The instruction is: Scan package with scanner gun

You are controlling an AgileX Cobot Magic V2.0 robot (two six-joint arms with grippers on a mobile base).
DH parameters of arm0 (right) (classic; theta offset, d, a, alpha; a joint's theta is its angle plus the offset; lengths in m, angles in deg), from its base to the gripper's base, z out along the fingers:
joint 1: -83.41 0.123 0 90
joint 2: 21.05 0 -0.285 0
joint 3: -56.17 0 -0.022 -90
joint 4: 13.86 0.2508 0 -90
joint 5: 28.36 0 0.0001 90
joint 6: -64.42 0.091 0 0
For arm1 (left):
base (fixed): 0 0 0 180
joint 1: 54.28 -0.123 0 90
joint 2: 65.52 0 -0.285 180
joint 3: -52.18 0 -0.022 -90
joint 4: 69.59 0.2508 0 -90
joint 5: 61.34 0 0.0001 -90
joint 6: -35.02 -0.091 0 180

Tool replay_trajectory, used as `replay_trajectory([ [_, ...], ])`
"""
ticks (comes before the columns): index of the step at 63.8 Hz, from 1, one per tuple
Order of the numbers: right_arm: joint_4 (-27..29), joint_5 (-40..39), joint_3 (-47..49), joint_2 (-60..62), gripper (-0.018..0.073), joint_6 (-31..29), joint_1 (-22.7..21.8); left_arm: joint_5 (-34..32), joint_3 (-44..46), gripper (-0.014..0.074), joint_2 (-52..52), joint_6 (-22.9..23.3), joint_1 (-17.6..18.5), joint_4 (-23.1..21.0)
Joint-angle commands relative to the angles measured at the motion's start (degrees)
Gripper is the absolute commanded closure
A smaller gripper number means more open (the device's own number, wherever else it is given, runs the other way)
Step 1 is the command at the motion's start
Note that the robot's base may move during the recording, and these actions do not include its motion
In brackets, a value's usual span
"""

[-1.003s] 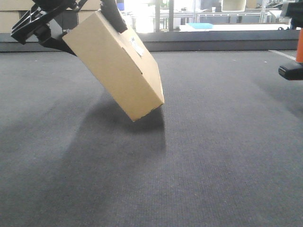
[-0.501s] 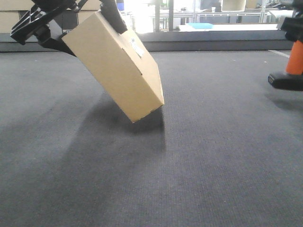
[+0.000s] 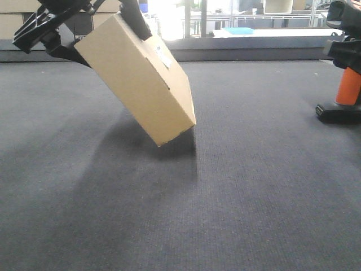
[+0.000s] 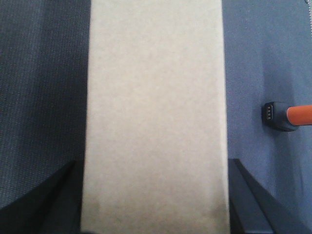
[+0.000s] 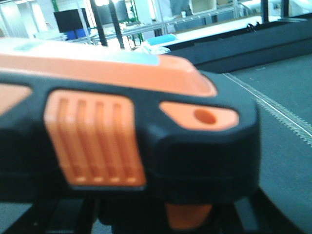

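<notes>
Sliding in from right edge, scanner gun (image 3: 348, 87) now nearer package (image 3: 141, 84). Left gripper (image 3: 101, 35) clamps package tilted, upper left. Right gripper (image 5: 161, 214) apparently grasps scanner gun; aiming likely next.

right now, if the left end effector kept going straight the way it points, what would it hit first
The left end effector is clamped on the box, which points down at the grey mat, so the box's low corner would meet the mat first. The gap between them is unclear.
</notes>
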State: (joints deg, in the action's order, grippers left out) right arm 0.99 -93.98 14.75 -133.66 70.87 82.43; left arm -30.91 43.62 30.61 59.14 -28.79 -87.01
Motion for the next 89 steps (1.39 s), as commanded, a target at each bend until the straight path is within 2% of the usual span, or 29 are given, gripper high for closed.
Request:
replay_trajectory([
  [1, -1.3, -4.4, 0.2, 0.2, 0.0721, 0.1, 0.1, -1.6, 0.1, 0.0707, -0.4, -0.1, -0.2, -0.2],
  [35, -1.3, -1.6, 0.2, 0.2, 0.0718, 0.1, 0.1, -1.6, 0.1, 0.0707, -0.4, -0.1, -0.2, -0.1],
  [38, -1.3, -1.6, 0.2, 0.2, 0.0676, 0.1, 0.1, -1.6, 0.1, 0.0707, -0.4, -0.1, -0.2, -0.1],
  [43, -1.3, -1.6, 0.2, 0.2, 0.0554, 0.1, 0.1, -1.6, 0.1, 0.0707, -0.4, -0.1, -0.2, -0.1],
  [51, -1.3, -1.6, 0.2, 0.2, 0.0251, 0.1, 0.1, -1.6, 0.1, 0.0707, -0.4, -0.1, -0.2, -0.1],
  [55, -1.3, -1.5, 0.2, 0.2, 0.0134, 0.1, 0.1, -1.6, 0.1, 0.0707, -0.4, -0.1, -0.2, -0.1],
  [62, -1.3, 0.1, 0.2, 0.2, 0.0003, 0.1, 0.1, -1.6, 0.1, 0.0707, -0.4, -0.1, -0.2, -0.1],
  [89, -2.6, 3.3, -0.1, 1.2, -0.0001, 0.1, 0.1, -1.6, 0.1, 0.0707, -0.4, -0.1, -0.2, 0.0],
])
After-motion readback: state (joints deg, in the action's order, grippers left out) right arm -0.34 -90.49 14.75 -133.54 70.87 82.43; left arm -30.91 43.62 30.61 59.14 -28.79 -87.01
